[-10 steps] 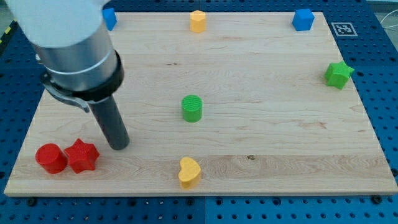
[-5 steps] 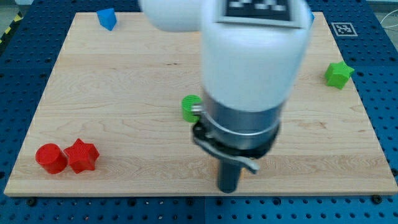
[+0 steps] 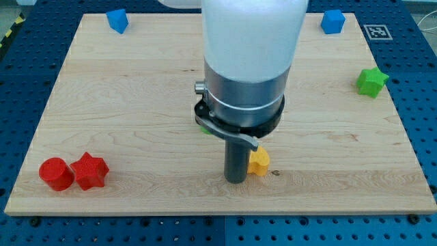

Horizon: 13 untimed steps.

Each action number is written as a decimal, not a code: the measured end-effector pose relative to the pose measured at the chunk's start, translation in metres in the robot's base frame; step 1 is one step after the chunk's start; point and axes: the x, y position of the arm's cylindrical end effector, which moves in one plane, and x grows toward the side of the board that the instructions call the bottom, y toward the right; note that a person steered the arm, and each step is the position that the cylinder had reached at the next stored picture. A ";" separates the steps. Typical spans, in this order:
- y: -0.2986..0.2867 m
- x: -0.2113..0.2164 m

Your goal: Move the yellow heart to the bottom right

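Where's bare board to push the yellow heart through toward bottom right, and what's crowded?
Free: the stretch from the yellow heart to the board's bottom right corner, below the green star. Also free: the left middle, between the blue block and the red pair. Crowded: bottom left, red cylinder against red star. My tip sits at the heart's left.

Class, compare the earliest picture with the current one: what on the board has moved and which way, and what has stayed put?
My tip swept from beside the red blocks on the view's left to the view's bottom centre. It now sits against the left side of the yellow heart, which has shifted rightward and slightly up. The red cylinder, red star, green star and both blue blocks stayed put.
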 end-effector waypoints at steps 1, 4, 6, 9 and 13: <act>0.009 -0.010; 0.076 -0.081; 0.169 -0.088; 0.144 -0.074; 0.238 -0.019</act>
